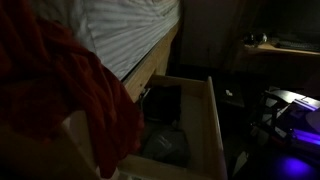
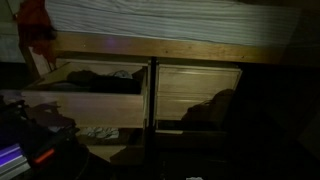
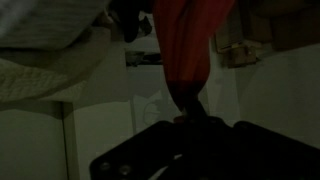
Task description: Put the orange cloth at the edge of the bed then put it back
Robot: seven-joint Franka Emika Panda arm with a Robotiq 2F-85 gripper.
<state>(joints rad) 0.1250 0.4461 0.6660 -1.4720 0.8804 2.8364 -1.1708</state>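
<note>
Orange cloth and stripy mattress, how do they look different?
The crumpled orange cloth is plain reddish-orange; the flat striped mattress has pale thin stripes. The orange cloth is bunched up in the hand; the mattress lies flat on the wooden bed frame. Both are soft fabric.

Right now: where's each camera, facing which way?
Exterior view: beside the striped mattress, looking along it over the open drawer; orange cloth close by; no arm discernible.
Exterior view: facing the bed frame head-on, closed drawer right of the open one; no arm discernible.
Wrist view: looks past the gripper at the cloth it pinches.
Shared: all three show the cloth; both exterior views, the open drawer.
</note>
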